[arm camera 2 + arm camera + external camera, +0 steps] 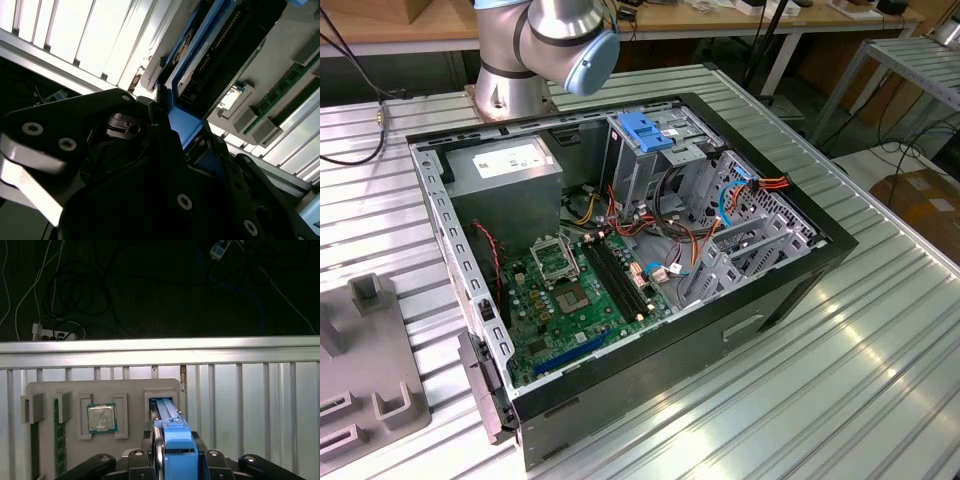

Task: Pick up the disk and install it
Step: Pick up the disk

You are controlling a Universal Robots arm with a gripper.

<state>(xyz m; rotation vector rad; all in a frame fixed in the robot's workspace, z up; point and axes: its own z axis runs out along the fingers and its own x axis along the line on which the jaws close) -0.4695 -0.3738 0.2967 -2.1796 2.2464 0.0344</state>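
The gripper (pixel 173 452) is closing on the blue-framed disk (pixel 166 412), which stands on edge in its slot of the grey parts tray (pixel 70 390) beside the processor (pixel 102 418), an upright pose that seemingly leaves both flat sides open to grasp.

arm (pixel 535 35): silver-grey, rounded joints | cap (pixel 592 60): light blue, round | gripper (pixel 173 446): black, angular plates | screws (pixel 184 201): silver, recessed heads

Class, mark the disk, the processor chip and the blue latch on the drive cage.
disk (pixel 175 437): first wrist view, blue carrier frame.
processor chip (pixel 102 418): first wrist view, centre of metal lid.
blue latch (pixel 649 130): exterior view, flat top face.
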